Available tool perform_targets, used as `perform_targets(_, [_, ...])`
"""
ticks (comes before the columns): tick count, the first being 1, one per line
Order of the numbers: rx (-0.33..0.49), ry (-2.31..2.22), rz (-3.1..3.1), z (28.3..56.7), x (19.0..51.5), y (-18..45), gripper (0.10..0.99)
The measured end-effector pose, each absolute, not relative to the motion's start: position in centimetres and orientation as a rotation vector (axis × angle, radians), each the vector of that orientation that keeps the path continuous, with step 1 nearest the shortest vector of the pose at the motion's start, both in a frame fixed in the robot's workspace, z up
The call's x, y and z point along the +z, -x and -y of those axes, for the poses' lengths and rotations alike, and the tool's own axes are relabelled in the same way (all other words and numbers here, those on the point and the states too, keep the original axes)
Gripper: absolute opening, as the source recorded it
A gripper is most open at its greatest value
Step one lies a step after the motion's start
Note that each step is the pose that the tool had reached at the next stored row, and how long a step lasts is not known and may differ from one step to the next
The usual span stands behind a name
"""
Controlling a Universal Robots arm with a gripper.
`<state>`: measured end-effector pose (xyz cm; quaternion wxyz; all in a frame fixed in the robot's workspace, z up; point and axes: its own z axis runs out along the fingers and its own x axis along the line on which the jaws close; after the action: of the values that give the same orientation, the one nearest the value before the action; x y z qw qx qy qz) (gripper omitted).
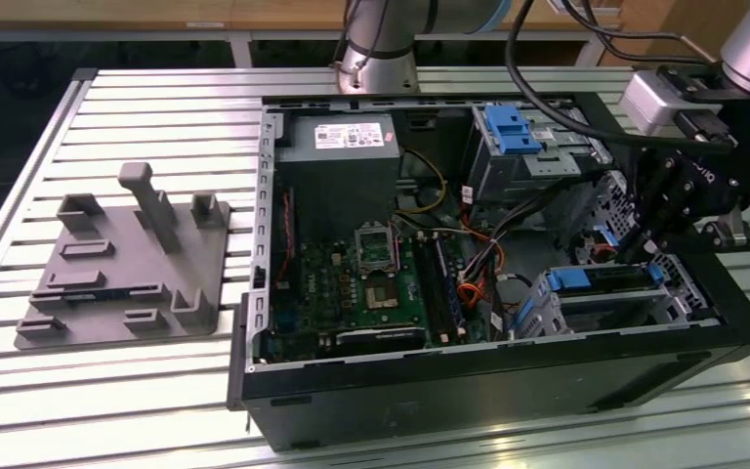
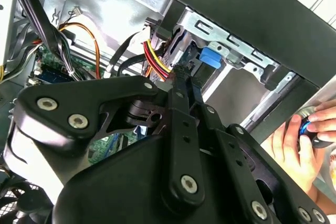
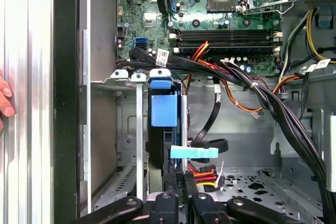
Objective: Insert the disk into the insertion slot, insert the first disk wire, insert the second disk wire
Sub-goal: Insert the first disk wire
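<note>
The claw (image 3: 179, 176) is seen closed beside the disk (image 3: 161, 109), which is seated in the insertion slot (image 3: 119, 78) by the case wall (image 3: 65, 103); a light-blue tag (image 3: 194, 152) is hung just beside.

Arm (image 1: 378, 44), one: base stood at the far side, wrist hung low at the exterior view's right, pointing downward; gripper (image 1: 639, 246), black, fingers (image 3: 171, 184) drawn close together in both wrist views.
</note>
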<state>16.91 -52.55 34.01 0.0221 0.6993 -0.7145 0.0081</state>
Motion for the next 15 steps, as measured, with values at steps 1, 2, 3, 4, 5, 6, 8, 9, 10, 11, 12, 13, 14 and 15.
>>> perform_targets(1, [0.025, -2.166, 2.214, 52.55, 34.02, -16.91, 0.169])
perform_targets(2, [0.025, -2.166, 2.214, 52.55, 34.02, -16.91, 0.169])
perform_targets(3, [0.025, -2.166, 2.214, 52.56, 34.02, -16.90, 0.169])
perform_targets(4, [0.025, -2.166, 2.214, 52.56, 34.02, -16.89, 0.169])
perform_targets(5, [0.025, -2.166, 2.214, 52.56, 34.02, -16.89, 0.169])
perform_targets(6, [0.025, -2.166, 2.214, 52.56, 34.02, -16.90, 0.169])
perform_targets(8, [0.025, -2.166, 2.214, 52.63, 34.01, -16.90, 0.169])
perform_targets(9, [0.025, -2.166, 2.214, 52.70, 34.01, -16.90, 0.169])
perform_targets(10, [0.025, -2.166, 2.214, 52.80, 34.02, -16.90, 0.169])
perform_targets(11, [0.025, -2.166, 2.214, 52.89, 34.02, -16.90, 0.169])
perform_targets(12, [0.025, -2.166, 2.214, 52.94, 34.02, -16.90, 0.169])
perform_targets(13, [0.025, -2.166, 2.214, 52.98, 34.02, -16.90, 0.169])
perform_targets(14, [0.025, -2.166, 2.214, 52.99, 34.02, -16.90, 0.169])
perform_targets(15, [0.025, -2.166, 2.214, 52.99, 34.01, -16.90, 0.169])
